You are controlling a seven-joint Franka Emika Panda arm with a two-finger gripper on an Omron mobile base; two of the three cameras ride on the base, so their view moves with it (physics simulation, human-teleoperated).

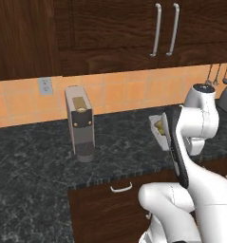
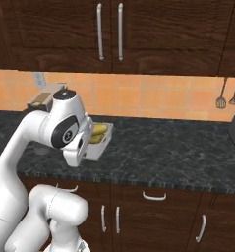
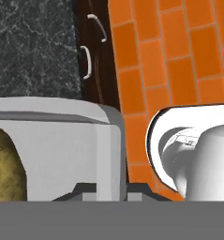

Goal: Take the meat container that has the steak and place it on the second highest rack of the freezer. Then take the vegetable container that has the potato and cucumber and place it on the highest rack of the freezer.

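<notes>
**Vegetable tray pinched by one wall, off the counter**

The gripper (image 3: pixel 104 190) was nearly shut, its tips clamped on the side wall of the white vegetable tray (image 2: pixel 100 142). Tray sat right at the pincer, held above the dark counter (image 2: pixel 163 152) in front of the tiled wall, potato (image 3: pixel 5 164) inside. In the right base view the tray stretched away from the hand toward the right, roughly level. Freezer not seen here, so the carry probably needed a turn of the base. The off-centre grip could let the tray sag.
</notes>
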